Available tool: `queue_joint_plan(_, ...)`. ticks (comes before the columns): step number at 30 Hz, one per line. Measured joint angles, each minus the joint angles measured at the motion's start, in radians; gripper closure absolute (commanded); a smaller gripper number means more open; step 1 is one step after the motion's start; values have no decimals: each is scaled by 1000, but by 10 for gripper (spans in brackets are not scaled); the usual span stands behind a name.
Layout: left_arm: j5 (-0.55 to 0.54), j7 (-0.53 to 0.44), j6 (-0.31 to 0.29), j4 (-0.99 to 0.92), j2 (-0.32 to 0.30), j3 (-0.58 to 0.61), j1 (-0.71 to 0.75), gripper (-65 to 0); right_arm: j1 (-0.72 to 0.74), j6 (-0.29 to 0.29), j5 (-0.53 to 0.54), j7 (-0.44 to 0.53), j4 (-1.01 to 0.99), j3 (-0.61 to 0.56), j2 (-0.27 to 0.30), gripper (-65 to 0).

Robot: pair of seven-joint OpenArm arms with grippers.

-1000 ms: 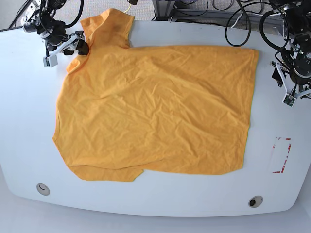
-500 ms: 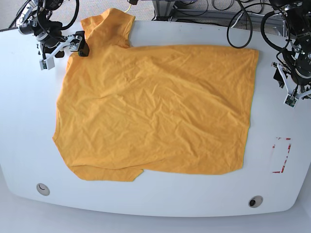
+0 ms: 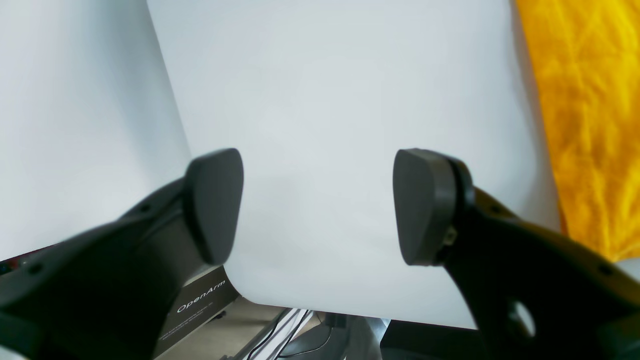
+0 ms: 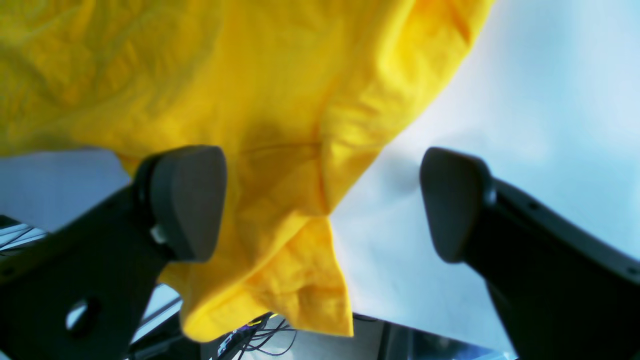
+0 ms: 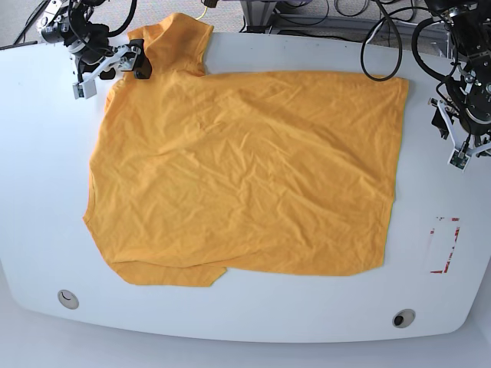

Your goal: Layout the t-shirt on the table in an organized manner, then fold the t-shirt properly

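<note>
Lying flat, t-shirt [image 5: 245, 172] runs lengthwise across table [image 5: 253, 318], hem rightward; both tools wide, empty.

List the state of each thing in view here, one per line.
T-shirt: spread flat, wrinkled, unfolded; one sleeve over the table's far edge.
Left claw: open, empty, over bare table beside the shirt.
Right claw: open, astride the sleeve's edge, not gripping.

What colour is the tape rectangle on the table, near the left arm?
Red. The tape rectangle shows best in the base view, on the white table.
</note>
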Motion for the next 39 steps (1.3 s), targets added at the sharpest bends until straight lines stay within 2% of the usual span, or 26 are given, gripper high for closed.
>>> queue_joint_plan(8,0,0,0,0,0,1,0,-432,1,0,8,7,3,-66,-1,-575)
queue_joint_plan(14,0,0,0,0,0,2,3,-432,12,3,7,6,2,-68,-4,-561)
queue_joint_plan(17,0,0,0,0,0,2,5,-432,22,3,0,3,-1,-64,-3,-504)
queue_joint_plan(25,1,0,0,0,1,2,5,-432,67,0,-14,-3,-48,-61,10,-287)
queue_joint_plan(27,0,0,0,0,0,2,5,-432,82,1,-1,3,-84,-62,26,-214)
queue_joint_plan(31,1,0,0,0,0,0,9,-432,108,2,6,12,-146,-61,51,0)
queue_joint_plan(39,2,5,0,0,2,-1,53,-432,110,3,21,19,-180,-63,74,0)
